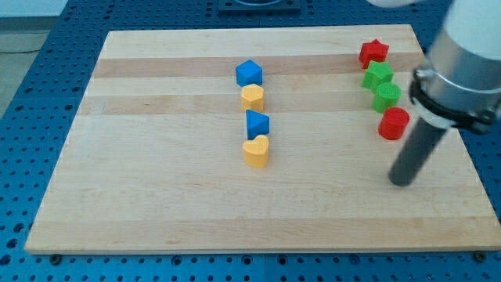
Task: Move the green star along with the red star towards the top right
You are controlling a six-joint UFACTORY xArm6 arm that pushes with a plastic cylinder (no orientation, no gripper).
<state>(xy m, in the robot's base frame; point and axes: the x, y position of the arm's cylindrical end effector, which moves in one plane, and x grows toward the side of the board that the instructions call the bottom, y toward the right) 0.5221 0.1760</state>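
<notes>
Now my tip [401,181] below red cylinder [394,124]

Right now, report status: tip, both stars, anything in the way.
My tip low right, clear of all blocks. Green star touching red star near top right. Green cylinder and red cylinder between tip and stars.

On the wooden table [156,196], the tool's tip [401,182] rests at the view's right, below the red cylinder [394,124] and apart from it. Above this cylinder stand a green block [387,96], the green star [378,76] and the red star [373,52], in one close column. Near the middle, a blue block [249,73], yellow block [252,97], second blue block [257,123] and yellow heart [256,150] make another column.
</notes>
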